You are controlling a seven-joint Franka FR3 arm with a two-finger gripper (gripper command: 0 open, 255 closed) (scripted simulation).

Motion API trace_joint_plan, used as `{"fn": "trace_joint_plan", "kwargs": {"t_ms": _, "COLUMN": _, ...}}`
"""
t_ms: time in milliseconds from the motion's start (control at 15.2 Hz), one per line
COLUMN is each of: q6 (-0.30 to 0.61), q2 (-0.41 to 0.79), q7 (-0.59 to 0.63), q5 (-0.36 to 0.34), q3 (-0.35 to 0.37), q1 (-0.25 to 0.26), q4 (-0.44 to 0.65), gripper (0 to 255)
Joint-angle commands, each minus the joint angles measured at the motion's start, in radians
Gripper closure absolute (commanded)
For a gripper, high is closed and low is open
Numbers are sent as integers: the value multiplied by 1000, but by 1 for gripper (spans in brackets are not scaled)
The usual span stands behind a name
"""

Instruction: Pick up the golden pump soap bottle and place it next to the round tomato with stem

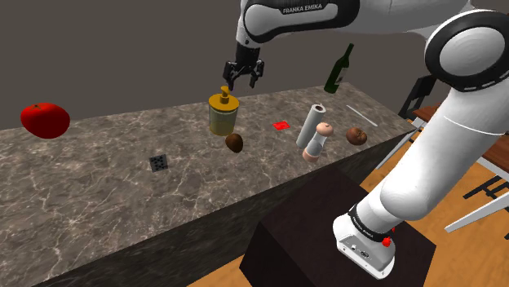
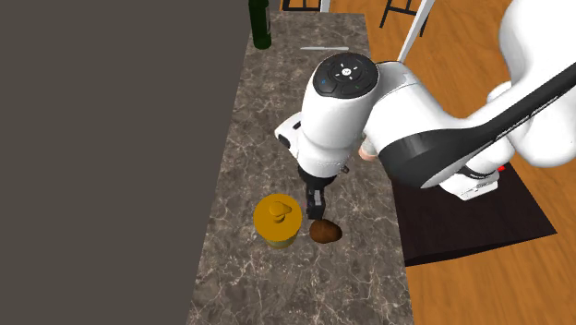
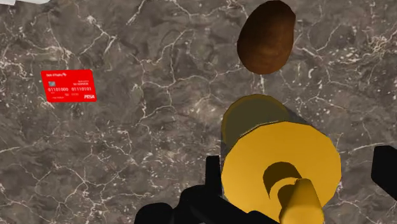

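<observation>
- We see the pincer (image 1: 245, 84) spread wide, gripping nothing.
- The golden pump bottle (image 1: 223, 114) stands upright on the surface (image 1: 98, 196), at the pincer's 7 o'clock.

We find the pump bottle (image 1: 223, 114) standing mid-surface (image 1: 106, 204), the claw (image 1: 245, 83) hanging above it, a little toward the shoulder view's right. An egg-shaped lump (image 1: 234, 143) lies just beside the bottle, on its near side. To the right a card (image 1: 281, 125) lies flat. Further right stands a roll (image 1: 311, 122) with a mill (image 1: 317, 143) just before it, then a rounded lump (image 1: 356, 134), a thin rod (image 1: 361, 115) behind that, and a tall bottle (image 1: 339, 68) at the back edge. The tomato (image 1: 45, 120) sits far left, well apart. A small square piece (image 1: 158, 163) lies between tomato and bottle, nearer the front.
</observation>
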Motion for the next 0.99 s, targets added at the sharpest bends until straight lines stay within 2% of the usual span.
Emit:
{"fn": "trace_joint_plan", "kwargs": {"t_ms": 0, "q6": -8, "q2": 78, "q7": 18, "q5": -25, "q3": 0, "q1": 8, "q4": 86, "gripper": 0}}
{"fn": "trace_joint_plan", "kwargs": {"t_ms": 330, "q6": -45, "q2": 275, "q7": 50, "q5": -79, "q3": -9, "q1": 40, "q4": 321, "gripper": 0}}
{"fn": "trace_joint_plan", "kwargs": {"t_ms": 924, "q6": 44, "q2": 303, "q7": 55, "q5": -87, "q3": -14, "q1": 39, "q4": 259, "gripper": 0}}
